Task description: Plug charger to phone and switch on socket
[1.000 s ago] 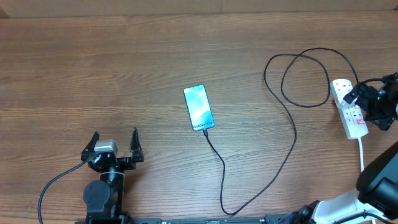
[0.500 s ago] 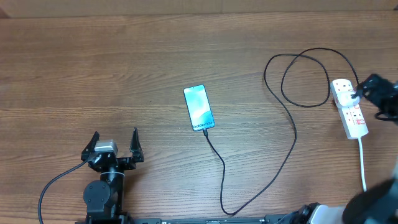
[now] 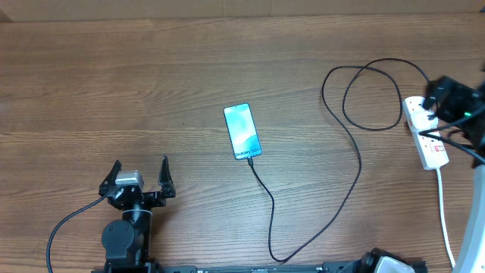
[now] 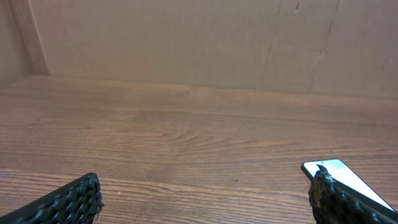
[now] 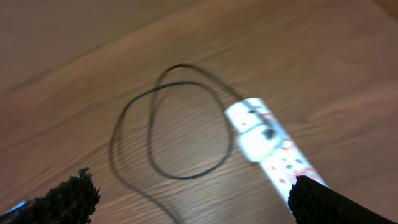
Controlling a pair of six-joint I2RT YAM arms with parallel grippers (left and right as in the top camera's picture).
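My left end effector point(image 3: 141, 162) is held well above the near left of the surface point(image 3: 114, 68). Its two fingers are spread wide with nothing between them. In that wrist's view a corner of the phone point(image 4: 343, 177) shows just past my right finger point(image 4: 339, 202).

My right end effector point(image 5: 194, 190) hangs over the far right, above the socket point(image 3: 427, 134). It is blurred from overhead, but its own camera shows the fingers far apart and empty, with the socket and a cable loop below them.

The phone lies screen up near the middle of the surface, slightly tilted. The charger point(image 3: 357, 163) meets the phone's near short edge with its tip. From there the cable runs toward me, bends right, climbs and coils in two overlapping loops by the socket's far end, which it reaches. I cannot make out the plug there.

The socket lies lengthwise by the right edge, showing red marks. Its white cord point(image 3: 442, 199) trails off the near end.
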